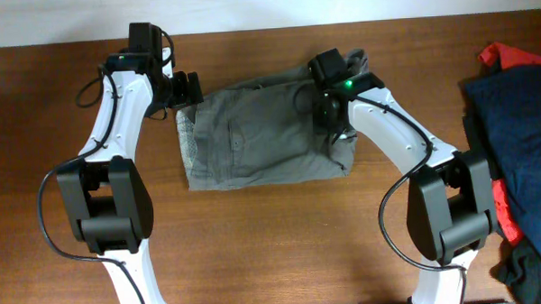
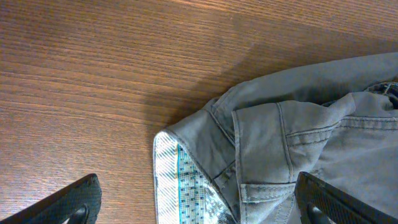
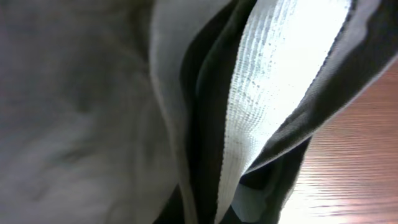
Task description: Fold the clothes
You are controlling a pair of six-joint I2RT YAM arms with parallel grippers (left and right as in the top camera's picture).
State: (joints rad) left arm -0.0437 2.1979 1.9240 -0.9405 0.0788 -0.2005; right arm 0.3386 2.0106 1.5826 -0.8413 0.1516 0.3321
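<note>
The grey-olive clothes [image 1: 252, 139] lie roughly flat in the middle of the wooden table [image 1: 274, 251], bunched at the right edge. My left gripper [image 1: 189, 90] is open at the garment's upper left corner. In the left wrist view its fingers [image 2: 199, 205] straddle the waistband corner, where the pale patterned lining [image 2: 180, 180] is turned up. My right gripper [image 1: 331, 121] is down in the bunched right side. The right wrist view is filled with folds of the garment [image 3: 74, 93] and its pale lining [image 3: 273, 81]. Its fingers are hidden and appear closed on the cloth.
A navy blue garment [image 1: 513, 134] lies on a red cloth [image 1: 500, 54] at the table's right edge, with more dark cloth [image 1: 536, 269] at the lower right. Bare wood shows in front of the garment and to its left.
</note>
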